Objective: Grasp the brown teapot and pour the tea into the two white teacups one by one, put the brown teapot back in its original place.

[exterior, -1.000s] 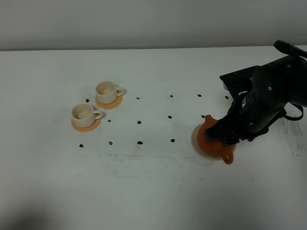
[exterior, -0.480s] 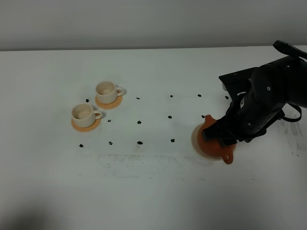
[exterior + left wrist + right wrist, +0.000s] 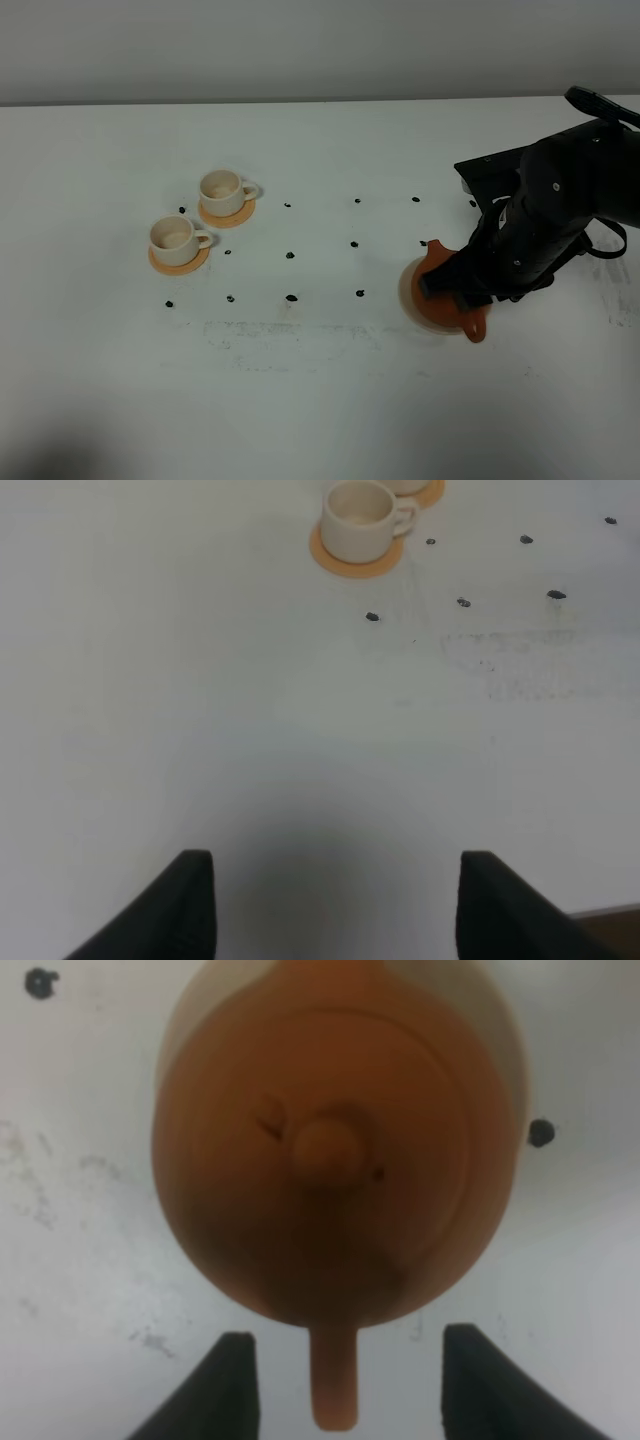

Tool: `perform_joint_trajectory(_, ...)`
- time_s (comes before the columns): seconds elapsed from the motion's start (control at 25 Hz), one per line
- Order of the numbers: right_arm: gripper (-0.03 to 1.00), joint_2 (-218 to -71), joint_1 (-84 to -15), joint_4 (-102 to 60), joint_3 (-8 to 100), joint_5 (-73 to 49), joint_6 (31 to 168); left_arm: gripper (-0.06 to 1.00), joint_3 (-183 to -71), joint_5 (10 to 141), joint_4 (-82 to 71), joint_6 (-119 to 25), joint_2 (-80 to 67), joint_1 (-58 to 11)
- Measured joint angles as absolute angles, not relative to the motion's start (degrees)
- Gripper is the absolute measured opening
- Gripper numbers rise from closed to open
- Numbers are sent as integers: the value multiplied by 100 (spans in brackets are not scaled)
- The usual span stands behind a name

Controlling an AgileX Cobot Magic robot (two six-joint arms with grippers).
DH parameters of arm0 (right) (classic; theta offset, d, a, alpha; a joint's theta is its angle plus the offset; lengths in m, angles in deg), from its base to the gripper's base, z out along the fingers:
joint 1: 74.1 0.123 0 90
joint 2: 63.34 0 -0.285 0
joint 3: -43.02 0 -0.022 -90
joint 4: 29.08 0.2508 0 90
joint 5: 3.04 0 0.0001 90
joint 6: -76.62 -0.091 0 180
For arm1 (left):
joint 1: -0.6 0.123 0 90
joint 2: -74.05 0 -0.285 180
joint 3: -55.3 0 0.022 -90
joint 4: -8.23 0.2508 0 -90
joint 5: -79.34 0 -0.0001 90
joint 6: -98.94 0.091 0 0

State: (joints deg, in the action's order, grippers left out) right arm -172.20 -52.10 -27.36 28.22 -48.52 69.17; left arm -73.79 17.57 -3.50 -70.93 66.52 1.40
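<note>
The brown teapot sits on its pale beige disc at the right of the table, spout to the back and handle to the front. My right gripper hangs just above it. In the right wrist view the teapot fills the frame, and the open right gripper has a finger on each side of the handle, apart from it. Two white teacups stand on orange coasters at the left. My left gripper is open and empty over bare table, with one cup far ahead. No tea shows.
Small black dots mark a grid on the white table between the cups and the teapot. The right arm's dark bulk covers the table's right side. The table's back edge meets a grey wall.
The right arm has barely moved over the teapot. The teapot, the cups and the left gripper have not moved.
</note>
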Motion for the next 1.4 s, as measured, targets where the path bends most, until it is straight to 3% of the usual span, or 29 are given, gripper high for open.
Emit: perform_joint_trajectory(1.4,37,-17568,-5297,-2713,2822,-4943,6964,50,-7379,1757,-350,-7093,6652,140)
